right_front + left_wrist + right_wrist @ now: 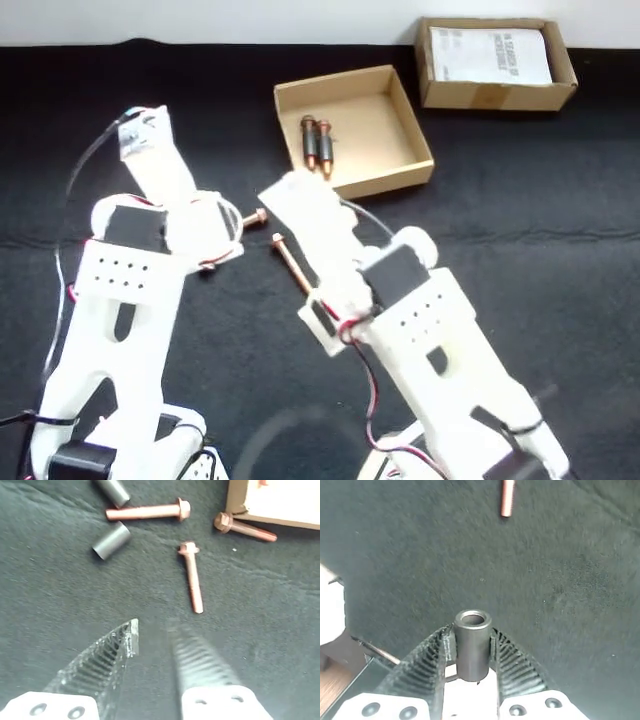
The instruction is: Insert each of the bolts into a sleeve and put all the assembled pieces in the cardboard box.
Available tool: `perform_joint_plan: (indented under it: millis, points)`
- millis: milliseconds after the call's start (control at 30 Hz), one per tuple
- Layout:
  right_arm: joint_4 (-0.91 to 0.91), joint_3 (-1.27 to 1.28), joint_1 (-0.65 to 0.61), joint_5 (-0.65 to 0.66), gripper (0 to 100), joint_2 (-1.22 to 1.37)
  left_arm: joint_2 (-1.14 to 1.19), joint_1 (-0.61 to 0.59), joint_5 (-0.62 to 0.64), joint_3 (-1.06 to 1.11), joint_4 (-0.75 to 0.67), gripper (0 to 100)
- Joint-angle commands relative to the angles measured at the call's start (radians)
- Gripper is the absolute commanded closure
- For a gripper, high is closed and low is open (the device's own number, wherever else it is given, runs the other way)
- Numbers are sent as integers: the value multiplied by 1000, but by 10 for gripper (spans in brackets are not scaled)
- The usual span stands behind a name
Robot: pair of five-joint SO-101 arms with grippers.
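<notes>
- On the black counter (520, 250) between the two arms, loose bolts are lying. The nearest bolt (192, 577) is sitting just ahead of the left gripper (153, 625), whose fingers are standing parted with nothing between them.
- The right gripper (471, 632) is clamping a gray sleeve (471, 652) by its sides. The fingers are pressing against it, and its open bore is facing away from the wrist.
- Handling, as a guess: the sleeve is looking rigid, smooth and light, so it is likely to roll or slip. A grip across mid-body is seeming safest.
- The bolts are looking stiff and threaded. Taking one by the shank near the head is leaving the tip free to enter the bore.
- The left wrist view is adding two more bolts (150, 512) (245, 529) and two loose sleeves (111, 541) (114, 490), near a corner of the cardboard box (236, 500).
- The high view is giving the box's inside, where two assembled pieces (317, 145) are lying side by side.
</notes>
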Motion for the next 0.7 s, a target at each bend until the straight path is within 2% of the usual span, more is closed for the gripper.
perform_joint_plan:
  millis: [0,100,267,667]
  points:
    - [-82,142,59,-3,992,-111,-1,42,41,-31,-6,755]
    - [-168,252,94,-3,992,-166,22,59,46,-30,-23,755]
    - [-269,372,150,-3,992,-214,209,59,48,-76,-35,755]
    - [-386,403,222,-2,992,-213,570,68,81,-343,-34,755]
